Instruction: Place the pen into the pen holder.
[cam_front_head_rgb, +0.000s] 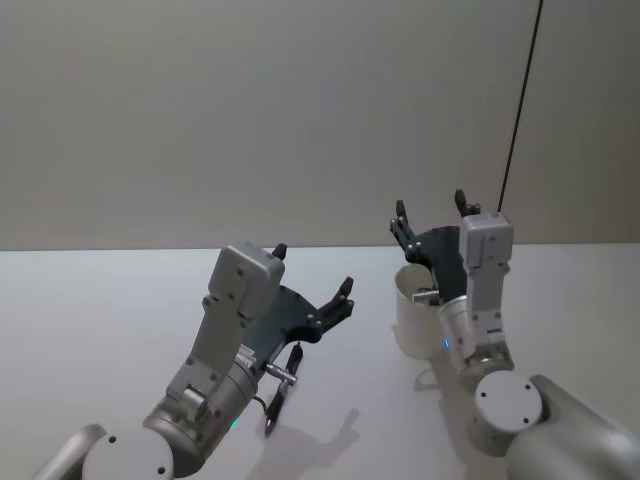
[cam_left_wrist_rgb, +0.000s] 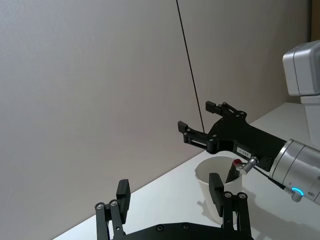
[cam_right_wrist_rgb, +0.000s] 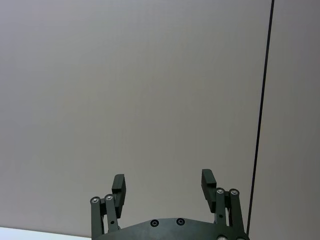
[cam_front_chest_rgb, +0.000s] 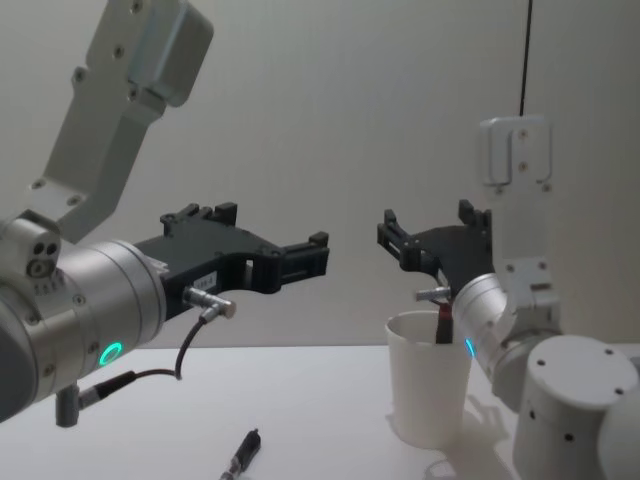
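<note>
On the white table (cam_front_head_rgb: 100, 320), the pen (cam_front_head_rgb: 283, 392) lies flat to the left of the cup (cam_front_head_rgb: 418, 320), apart from it and outside it. It is beneath the left gripper (cam_front_head_rgb: 314, 270), which hovers with jaws spread and nothing in them. A dark, red-tipped stick (cam_left_wrist_rgb: 232, 171) leans inside the cup, while the right gripper (cam_front_head_rgb: 431, 208) hangs above the cup's far side, splayed and empty

Head view: right side of the pen holder (cam_front_head_rgb: 408, 312) is covered by the right arm (cam_front_head_rgb: 486, 300). Chest view: the pen (cam_front_chest_rgb: 241, 458) is cut off by the lower edge. The dark red-tipped piece (cam_left_wrist_rgb: 233, 171) at the holder's rim is half hidden; it is a marker, not a cable.
</note>
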